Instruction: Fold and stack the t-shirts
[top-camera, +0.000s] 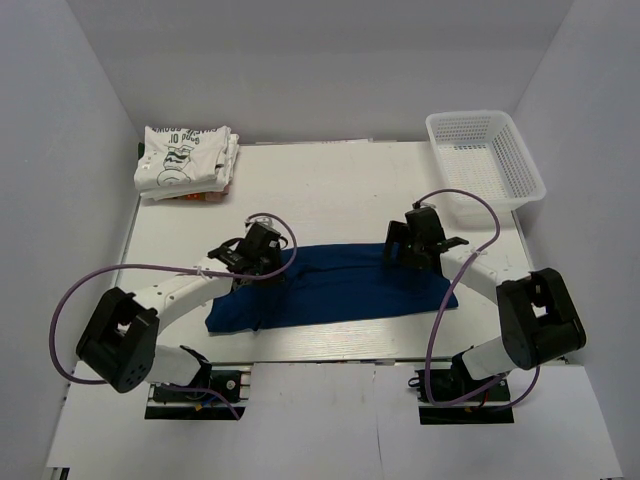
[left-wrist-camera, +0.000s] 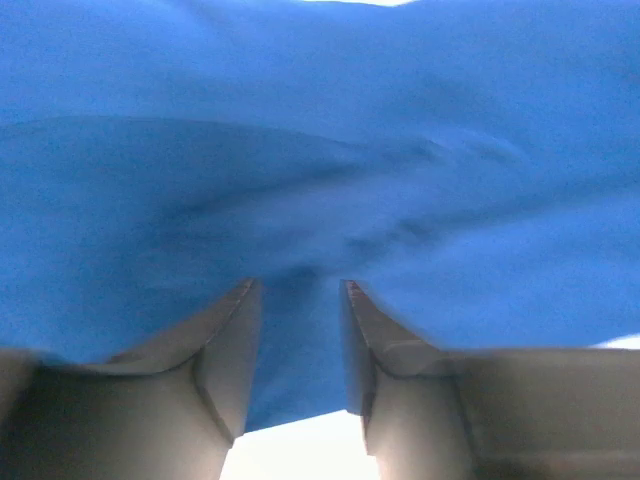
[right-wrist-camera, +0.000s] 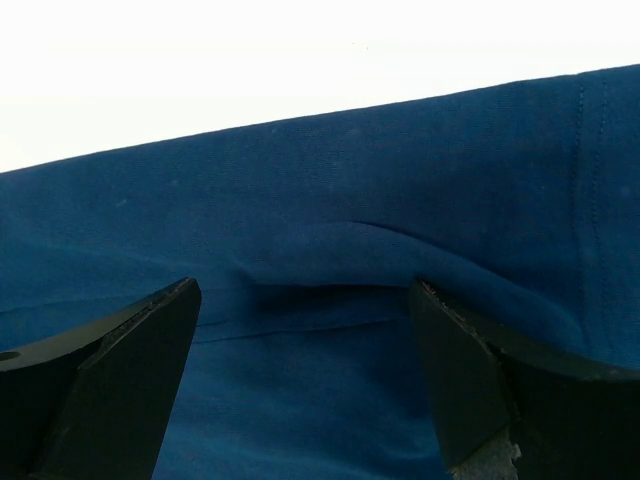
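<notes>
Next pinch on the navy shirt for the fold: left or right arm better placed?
Probably left. The left fingers sit close together with navy t-shirt cloth between the tips. The right fingers stand wide open astride a raised crease, needing a longer close.

White table (top-camera: 330, 195), plain pale walls (top-camera: 300, 60) on three sides; even, soft light

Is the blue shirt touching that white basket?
Apart. The top view shows bare table between the navy t-shirt and the mesh basket.
</notes>
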